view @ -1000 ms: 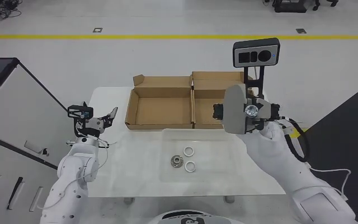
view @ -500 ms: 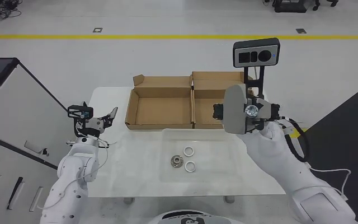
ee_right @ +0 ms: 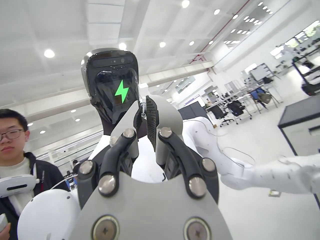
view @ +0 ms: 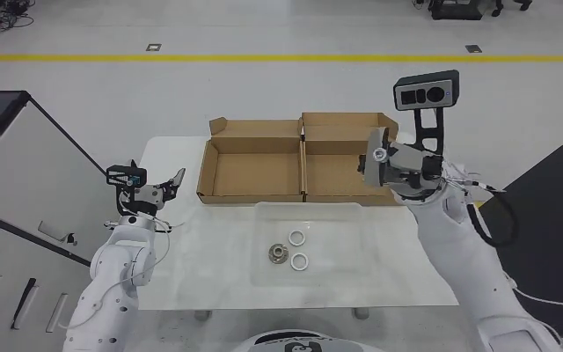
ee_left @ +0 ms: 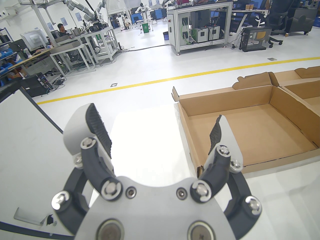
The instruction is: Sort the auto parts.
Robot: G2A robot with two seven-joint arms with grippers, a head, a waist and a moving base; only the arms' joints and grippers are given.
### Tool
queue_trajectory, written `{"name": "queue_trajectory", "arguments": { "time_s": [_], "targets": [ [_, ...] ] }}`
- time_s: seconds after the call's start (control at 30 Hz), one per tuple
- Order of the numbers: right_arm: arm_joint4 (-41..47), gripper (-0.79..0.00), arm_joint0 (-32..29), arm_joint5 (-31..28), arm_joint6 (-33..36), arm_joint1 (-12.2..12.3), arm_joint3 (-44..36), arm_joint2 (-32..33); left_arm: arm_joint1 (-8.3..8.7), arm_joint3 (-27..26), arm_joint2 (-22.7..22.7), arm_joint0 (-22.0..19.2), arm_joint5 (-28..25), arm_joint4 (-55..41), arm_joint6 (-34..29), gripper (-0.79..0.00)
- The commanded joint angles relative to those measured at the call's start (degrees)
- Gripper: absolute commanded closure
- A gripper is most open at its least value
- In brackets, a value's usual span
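Note:
My right gripper is raised over the right cardboard box, near its right side, fingers pointing up. It is shut on a small metal spring-like part, pinched between the pads of my right gripper. On a clear tray lie two white rings and a grey metal hub. My left gripper stands open and empty over the table's left edge; in the left wrist view my left gripper faces the left cardboard box.
The two open cardboard boxes sit side by side at the back of the white table; the left box holds nothing. A dark panel stands right of the table.
The right arm has moved down and toward the back of the table, away from the top camera, still gripping the small metal part. The left arm has not moved.

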Motion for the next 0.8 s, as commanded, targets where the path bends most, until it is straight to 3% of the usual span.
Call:
{"name": "queue_trajectory", "arguments": {
  "time_s": [0.0, 0.1, 0.23, 0.37, 0.77],
  "targets": [
    [-1.2, 0.000, -2.3, 3.2, 2.1, 0.7, 0.8, 5.5, 0.00, 0.0, 0.0, 0.0, 0.0, 0.0, 0.0, -0.785],
    [-4.0, 0.000, -2.9, 8.1, 5.4, 1.6, 2.3, 10.6, 0.00, 0.0, 0.0, 0.0, 0.0, 0.0, 0.0, -0.785],
    [-7.2, 0.000, 1.0, 12.5, 8.7, 2.2, 6.3, 12.5, 0.00, 0.0, 0.0, 0.0, 0.0, 0.0, 0.0, -0.785],
    [-11.6, 0.000, 7.5, 14.7, 11.5, 2.4, 12.6, 11.3, 0.00, 0.0, 0.0, 0.0, 0.0, 0.0, 0.0, -0.785],
    [-38.0, 0.000, 26.1, 15.6, 25.1, 3.7, 33.2, 3.5, 0.00, 0.0, 0.0, 0.0, 0.0, 0.0, 0.0, -0.785]
  ]
}}
